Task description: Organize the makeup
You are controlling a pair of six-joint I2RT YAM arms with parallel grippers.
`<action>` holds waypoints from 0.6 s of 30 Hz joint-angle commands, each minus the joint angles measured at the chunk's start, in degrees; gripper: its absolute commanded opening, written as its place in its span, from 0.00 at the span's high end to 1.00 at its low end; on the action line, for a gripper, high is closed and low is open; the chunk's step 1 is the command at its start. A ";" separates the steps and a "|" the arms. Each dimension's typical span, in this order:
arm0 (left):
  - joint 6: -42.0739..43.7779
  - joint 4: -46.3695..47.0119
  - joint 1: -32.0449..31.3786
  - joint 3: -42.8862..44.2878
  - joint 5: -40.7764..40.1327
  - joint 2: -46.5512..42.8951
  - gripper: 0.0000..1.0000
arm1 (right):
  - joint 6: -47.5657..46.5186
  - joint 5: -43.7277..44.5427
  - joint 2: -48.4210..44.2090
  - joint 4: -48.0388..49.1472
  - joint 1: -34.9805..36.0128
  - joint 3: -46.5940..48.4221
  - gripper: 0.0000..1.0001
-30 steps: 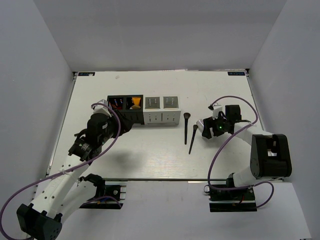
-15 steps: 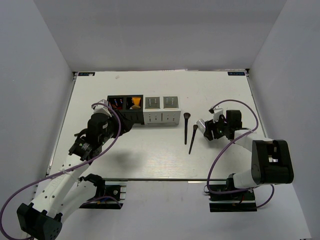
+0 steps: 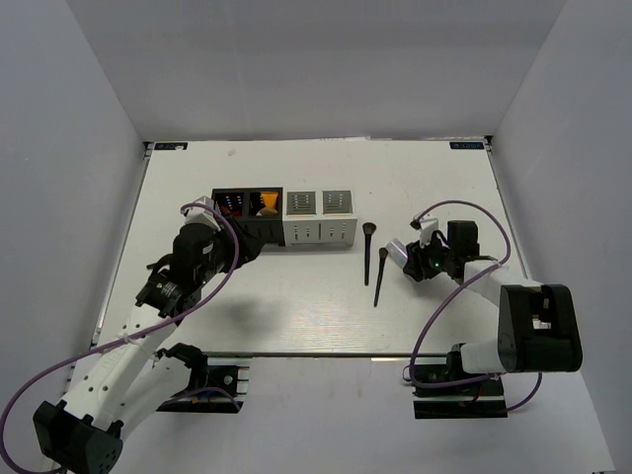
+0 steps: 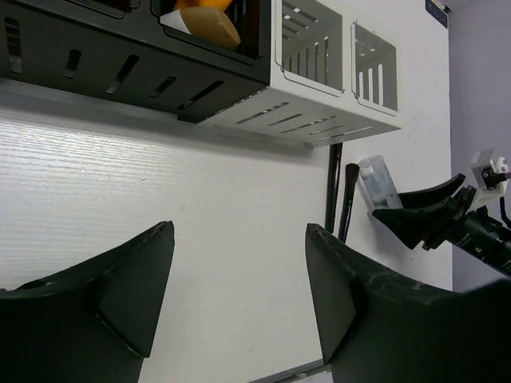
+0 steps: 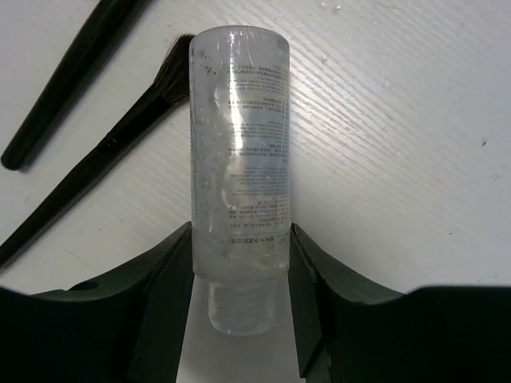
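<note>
At lower centre of the right wrist view, the right gripper (image 5: 239, 239) has its two dark fingers pressed against both flanks of the clear plastic bottle (image 5: 239, 136). It lies flat on the white table (image 5: 399, 120), threaded neck toward the bottom of the frame and base toward the top. Two black brushes (image 5: 104, 159) lie just beside it at upper left. The hold sits close to the neck, so most of the body sticks out past the fingertips. I would squeeze firmly enough that the slick wall cannot slip, lift straight up before swinging, and avoid dragging the brush bristles near the base. Just above centre in the overhead view, the grey-white slotted organizer box (image 3: 318, 235) looks the likely home. The left gripper (image 4: 238, 231) hangs wide and empty before the black slotted organizer box (image 4: 120, 72)
</note>
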 commanded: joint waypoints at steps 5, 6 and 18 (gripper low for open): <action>-0.10 1.15 -0.27 -0.63 0.02 -0.48 0.24 | -5.44 -4.33 -4.46 -5.58 0.03 8.26 1.00; -0.02 1.15 -0.27 -0.63 -0.07 -0.56 0.24 | -6.05 -4.33 -4.99 -6.36 0.20 9.32 1.00; 0.51 1.42 -0.27 -0.98 -0.51 -2.06 0.24 | -19.49 -7.76 -3.95 -12.87 5.47 28.31 1.00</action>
